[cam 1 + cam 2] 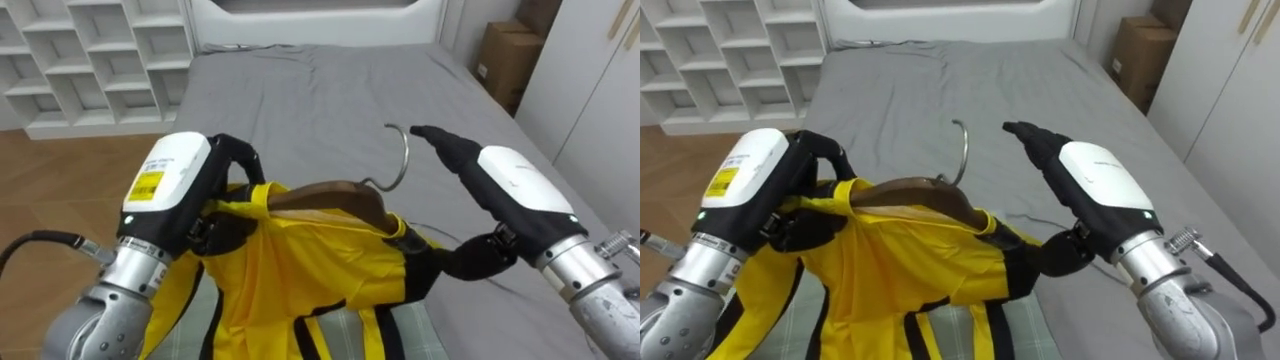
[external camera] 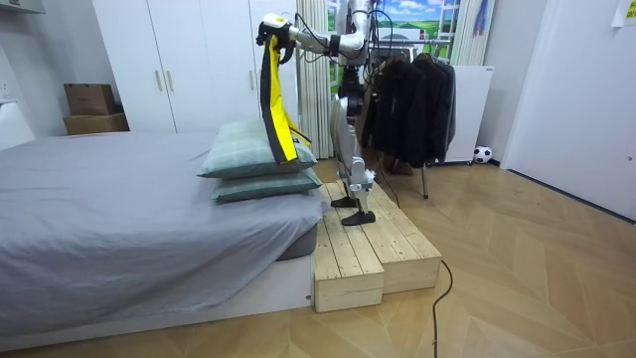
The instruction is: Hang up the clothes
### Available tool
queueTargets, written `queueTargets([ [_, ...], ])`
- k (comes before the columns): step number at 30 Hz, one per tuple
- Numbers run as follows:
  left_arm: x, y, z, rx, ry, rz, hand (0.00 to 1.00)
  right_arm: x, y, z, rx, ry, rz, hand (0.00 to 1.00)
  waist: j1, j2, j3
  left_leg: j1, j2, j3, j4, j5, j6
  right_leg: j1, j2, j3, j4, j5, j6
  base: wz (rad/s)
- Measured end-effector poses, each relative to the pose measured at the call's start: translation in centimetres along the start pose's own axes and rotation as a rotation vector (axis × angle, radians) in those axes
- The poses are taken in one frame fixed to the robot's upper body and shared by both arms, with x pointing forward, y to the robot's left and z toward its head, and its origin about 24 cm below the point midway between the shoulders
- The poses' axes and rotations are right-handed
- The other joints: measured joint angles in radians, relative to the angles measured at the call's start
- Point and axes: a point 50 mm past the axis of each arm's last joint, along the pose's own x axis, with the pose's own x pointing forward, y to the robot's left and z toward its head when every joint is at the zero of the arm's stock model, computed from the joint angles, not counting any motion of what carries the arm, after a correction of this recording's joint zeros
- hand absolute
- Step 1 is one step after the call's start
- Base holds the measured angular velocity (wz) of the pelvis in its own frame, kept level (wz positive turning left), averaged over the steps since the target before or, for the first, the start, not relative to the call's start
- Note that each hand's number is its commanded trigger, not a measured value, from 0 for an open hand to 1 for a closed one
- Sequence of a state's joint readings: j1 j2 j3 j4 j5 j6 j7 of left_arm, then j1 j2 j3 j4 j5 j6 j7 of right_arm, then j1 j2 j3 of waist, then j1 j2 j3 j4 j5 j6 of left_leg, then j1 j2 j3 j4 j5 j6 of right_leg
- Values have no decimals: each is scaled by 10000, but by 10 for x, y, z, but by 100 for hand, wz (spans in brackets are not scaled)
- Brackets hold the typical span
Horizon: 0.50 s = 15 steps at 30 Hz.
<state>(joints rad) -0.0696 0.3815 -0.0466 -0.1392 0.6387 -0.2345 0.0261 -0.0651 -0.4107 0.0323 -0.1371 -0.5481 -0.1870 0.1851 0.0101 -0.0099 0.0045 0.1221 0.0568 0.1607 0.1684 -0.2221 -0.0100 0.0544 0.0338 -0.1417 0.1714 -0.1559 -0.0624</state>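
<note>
Above the bed [image 1: 330, 90], the hanger [image 1: 335, 193] spans left-right, hook [image 1: 405, 160] pointing away.

The robot stands upright with both arms raised forward at about chest height, the hands side by side, white backs turned up, metal wrists running back toward the lower corners of the eye views. The left hand [image 1: 178, 178] has its dark fingers [image 1: 232, 152] curled down over one shoulder of the shirt [image 1: 290, 270], clamped on it. The right hand [image 1: 512, 180] points its fingers [image 1: 445, 143] straight ahead, touching nothing, while its thumb [image 1: 478, 258] reaches low and inward, its tip at the shirt's other shoulder.
</note>
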Motion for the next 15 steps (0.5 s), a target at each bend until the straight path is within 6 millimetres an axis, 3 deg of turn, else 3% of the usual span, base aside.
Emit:
queueTargets([
  [15,2,1,9,21,-375,-275,100,2,10,5,233,-175,532,0,43,67,43,-44,-9,28,15,0,0,-24,-9,3,-16,0,0,0],
])
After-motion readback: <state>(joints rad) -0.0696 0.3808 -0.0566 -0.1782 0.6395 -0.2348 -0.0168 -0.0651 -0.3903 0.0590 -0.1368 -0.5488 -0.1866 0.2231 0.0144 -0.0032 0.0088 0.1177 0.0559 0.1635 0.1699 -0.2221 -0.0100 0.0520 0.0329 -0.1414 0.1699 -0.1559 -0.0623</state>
